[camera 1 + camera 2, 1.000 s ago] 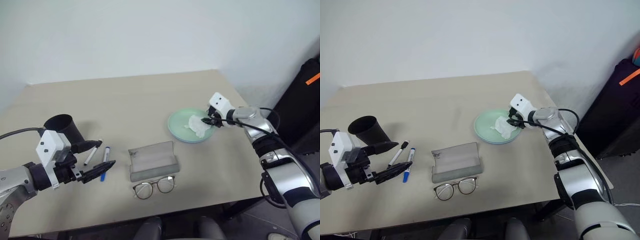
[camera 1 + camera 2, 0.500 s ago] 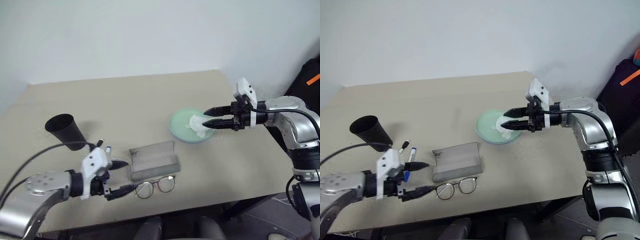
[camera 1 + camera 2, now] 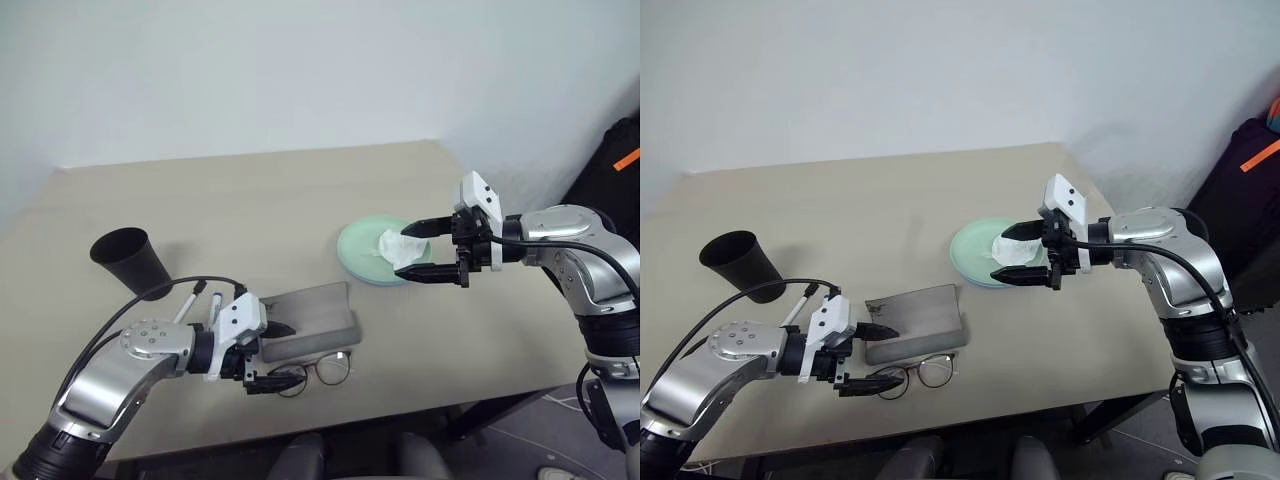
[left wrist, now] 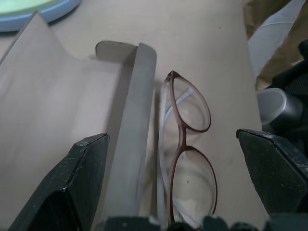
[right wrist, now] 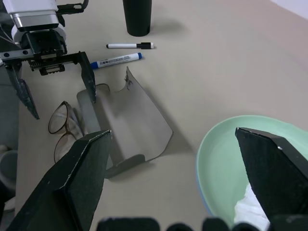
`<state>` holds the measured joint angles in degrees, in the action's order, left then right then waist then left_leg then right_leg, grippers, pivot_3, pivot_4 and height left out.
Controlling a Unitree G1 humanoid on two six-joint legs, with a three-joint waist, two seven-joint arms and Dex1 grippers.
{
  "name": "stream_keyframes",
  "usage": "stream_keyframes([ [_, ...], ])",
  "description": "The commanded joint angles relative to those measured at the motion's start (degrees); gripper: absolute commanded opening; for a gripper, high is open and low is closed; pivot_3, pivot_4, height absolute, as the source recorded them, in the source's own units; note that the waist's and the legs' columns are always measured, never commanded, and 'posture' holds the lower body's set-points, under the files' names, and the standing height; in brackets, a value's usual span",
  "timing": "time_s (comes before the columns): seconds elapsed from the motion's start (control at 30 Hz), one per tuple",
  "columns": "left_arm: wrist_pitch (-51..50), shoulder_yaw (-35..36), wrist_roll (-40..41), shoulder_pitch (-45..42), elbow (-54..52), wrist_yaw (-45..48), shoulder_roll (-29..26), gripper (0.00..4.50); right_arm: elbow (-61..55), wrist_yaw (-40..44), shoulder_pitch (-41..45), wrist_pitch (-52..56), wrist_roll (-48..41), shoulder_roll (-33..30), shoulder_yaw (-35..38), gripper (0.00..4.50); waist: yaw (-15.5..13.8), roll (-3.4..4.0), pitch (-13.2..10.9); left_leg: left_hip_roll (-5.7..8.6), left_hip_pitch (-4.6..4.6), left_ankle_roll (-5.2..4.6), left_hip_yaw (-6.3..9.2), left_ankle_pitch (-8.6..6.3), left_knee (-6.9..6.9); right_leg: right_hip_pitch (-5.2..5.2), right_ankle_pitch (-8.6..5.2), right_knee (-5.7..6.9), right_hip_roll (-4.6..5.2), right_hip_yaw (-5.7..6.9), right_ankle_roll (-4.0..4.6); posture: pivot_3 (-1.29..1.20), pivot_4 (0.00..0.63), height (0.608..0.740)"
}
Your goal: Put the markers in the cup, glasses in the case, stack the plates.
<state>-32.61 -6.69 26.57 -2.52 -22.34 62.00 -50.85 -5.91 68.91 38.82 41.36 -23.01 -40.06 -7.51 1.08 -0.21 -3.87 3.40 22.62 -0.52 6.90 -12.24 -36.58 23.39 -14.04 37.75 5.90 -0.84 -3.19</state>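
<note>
In the left wrist view the glasses [image 4: 185,159] are seen close up: a brownish frame with clear lenses, folded temples behind them, lying just beside the long front wall of the open grey case [image 4: 72,120]. A blue rim under a mint-green one is also caught at that view's corner, so the two plates [image 3: 372,262] are shown to be already stacked. In the right wrist view the markers [image 5: 117,59] are laid out plainly, the black-capped one nearer the black cup [image 5: 137,16] and the blue-capped one beside it, both between the cup and the case. A crumpled white tissue [image 3: 398,247] is seen lying in the upper plate.

On the counter [image 3: 250,200], the cup stands near the left edge, the case and glasses are placed near the front edge, and the plates are set toward the right edge.

The left end effector [image 3: 275,355] is held low over the front edge with its fingers spread wide; one finger is over the case, the other at the glasses' left lens, and the frame lies between them. Whether the lower finger touches the glasses cannot be told. The left forearm is reached in from the front-left corner, angled downward.

The right end effector [image 3: 428,250] is held above the plates' right side, fingers apart and empty, the tissue just beside its tips. Its arm is bent in from the right edge, pointed leftward.
</note>
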Motion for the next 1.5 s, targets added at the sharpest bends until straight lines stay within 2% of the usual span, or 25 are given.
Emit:
stream_keyframes([
  [0.03,0.92,-1.88,-1.15,-2.44,0.41,1.30,0.56,4.50,-2.74,-0.86,-0.38,0.34,-0.92,-0.81,0.81,4.46,0.01,0.00,0.00,0.00,0.00,0.00,0.00,0.00,-0.01,-0.01,0.00,0.00,0.00,0.00,0.00,0.00,0.000,0.698],
  [0.8,-1.21,-9.75,-3.88,-8.13,3.56,5.44,3.24,4.50,-4.16,-3.05,-2.22,0.71,-1.06,-0.76,0.60,4.46,-0.01,-0.02,0.01,0.00,0.00,-0.04,0.04,0.00,-0.14,-0.10,0.01,0.01,-0.01,0.01,-0.02,0.00,0.000,0.698],
  [1.27,-0.98,-11.73,-7.26,-9.22,5.72,6.11,2.39,4.50,-4.29,-3.60,-2.30,0.54,-1.04,-0.32,0.44,4.46,-0.01,-0.03,0.02,0.00,-0.02,-0.07,0.06,-0.01,-0.23,-0.17,0.02,0.02,0.00,0.02,-0.05,0.00,0.000,0.698],
  [1.37,-1.57,-12.01,-7.44,-9.34,5.67,6.30,2.35,3.90,-4.21,-3.70,-2.35,0.35,-0.84,-0.31,0.32,4.50,0.01,-0.03,0.02,0.00,-0.03,-0.07,0.06,-0.01,-0.23,-0.17,0.02,0.02,-0.01,0.02,-0.06,0.00,0.000,0.698],
  [1.5,-1.77,-12.42,-7.80,-9.46,5.62,6.70,2.04,2.47,-4.20,-3.68,-2.43,0.24,-0.84,-0.39,0.36,4.50,0.01,-0.03,0.02,0.01,-0.01,-0.08,0.04,-0.02,-0.23,-0.13,0.03,0.04,-0.02,0.01,-0.06,0.00,0.000,0.698],
])
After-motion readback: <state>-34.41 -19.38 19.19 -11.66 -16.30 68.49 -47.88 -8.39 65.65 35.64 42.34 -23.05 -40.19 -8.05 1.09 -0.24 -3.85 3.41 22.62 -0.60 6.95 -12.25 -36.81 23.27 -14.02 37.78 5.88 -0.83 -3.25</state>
